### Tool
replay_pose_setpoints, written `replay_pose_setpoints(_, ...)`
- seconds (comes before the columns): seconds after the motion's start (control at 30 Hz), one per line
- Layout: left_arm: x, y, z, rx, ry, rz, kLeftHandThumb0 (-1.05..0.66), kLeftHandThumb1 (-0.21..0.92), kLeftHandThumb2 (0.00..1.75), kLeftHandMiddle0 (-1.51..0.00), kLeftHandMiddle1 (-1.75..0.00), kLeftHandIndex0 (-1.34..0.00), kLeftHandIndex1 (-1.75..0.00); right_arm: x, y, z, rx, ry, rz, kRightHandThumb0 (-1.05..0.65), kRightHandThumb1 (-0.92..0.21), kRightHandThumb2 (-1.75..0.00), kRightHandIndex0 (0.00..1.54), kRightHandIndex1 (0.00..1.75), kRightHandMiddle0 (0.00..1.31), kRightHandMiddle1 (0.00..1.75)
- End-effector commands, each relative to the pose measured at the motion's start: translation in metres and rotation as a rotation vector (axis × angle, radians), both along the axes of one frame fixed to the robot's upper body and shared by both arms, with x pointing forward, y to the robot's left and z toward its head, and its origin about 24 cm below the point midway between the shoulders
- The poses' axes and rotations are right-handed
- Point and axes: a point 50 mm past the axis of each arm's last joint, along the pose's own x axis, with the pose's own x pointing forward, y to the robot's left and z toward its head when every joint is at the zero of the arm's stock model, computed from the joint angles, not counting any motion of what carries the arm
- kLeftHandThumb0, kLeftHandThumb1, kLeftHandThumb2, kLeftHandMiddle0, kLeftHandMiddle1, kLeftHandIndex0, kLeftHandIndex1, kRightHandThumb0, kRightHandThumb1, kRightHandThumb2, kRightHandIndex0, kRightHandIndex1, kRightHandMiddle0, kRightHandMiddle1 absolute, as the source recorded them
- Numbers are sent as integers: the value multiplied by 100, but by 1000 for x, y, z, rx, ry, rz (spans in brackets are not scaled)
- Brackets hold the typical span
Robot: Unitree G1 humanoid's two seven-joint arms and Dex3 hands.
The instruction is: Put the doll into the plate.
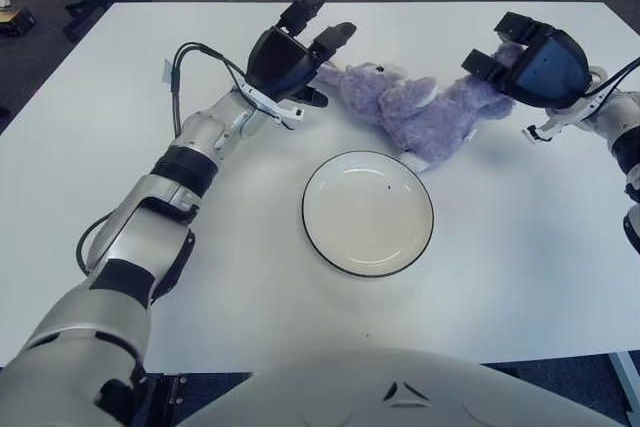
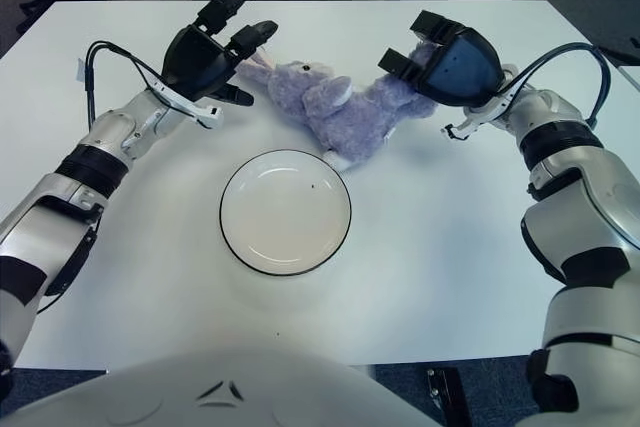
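Doll (image 1: 415,110), purple plush, lies on white table (image 1: 520,247) just beyond empty plate (image 1: 368,212). Left hand (image 1: 292,55) fingers spread at its left end; right hand (image 1: 530,62) partly closed on right end.

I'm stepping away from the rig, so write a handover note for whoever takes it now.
Left hand: fingers spread, holding nothing, at the left end of the doll.
Right hand: at the doll's right end, fingers over it; grasp unclear.
Doll: lying on the table just behind the plate, one foot at the plate's rim.
Done: both hands brought to the doll.
Left: grip, lift, set the doll in the plate.
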Motion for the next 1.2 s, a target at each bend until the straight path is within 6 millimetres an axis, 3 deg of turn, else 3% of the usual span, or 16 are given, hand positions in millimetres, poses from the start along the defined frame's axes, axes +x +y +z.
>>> replay_pose_setpoints(0.0, 2, -1, 5, 8, -26, 3, -56, 79, 0, -12, -1, -31, -6, 1, 0, 10, 16, -24, -4, -35, -92, -39, 96, 175, 74, 175)
replay_pose_setpoints(0.1, 4, -15, 0, 7, -144, 19, -56, 79, 0, -13, -1, -30, -5, 1, 1, 11, 62, 27, -2, -34, -92, -38, 97, 175, 74, 175)
replay_pose_setpoints(0.33, 6, -19, -3, 0, -192, 15, -57, 79, 0, -14, -1, -30, -4, 1, 1, 11, 72, 42, -4, -34, -92, -37, 97, 175, 74, 175)
replay_pose_setpoints(0.43, 7, -19, -4, 0, -196, 14, -57, 79, 0, -14, 0, -30, -3, 0, 1, 11, 73, 43, -5, -34, -92, -37, 97, 175, 74, 175)
replay_pose_setpoints(0.57, 0, -29, -19, -45, -154, -100, -57, 78, 0, -13, 0, -29, -2, 0, 1, 12, 102, 79, -20, -33, -92, -36, 98, 175, 75, 175)
replay_pose_setpoints(1.17, -10, -46, -41, -44, -97, -183, -58, 80, 1, -15, -1, -27, 0, -1, 1, 15, 123, 120, -39, -33, -92, -35, 100, 175, 75, 175)
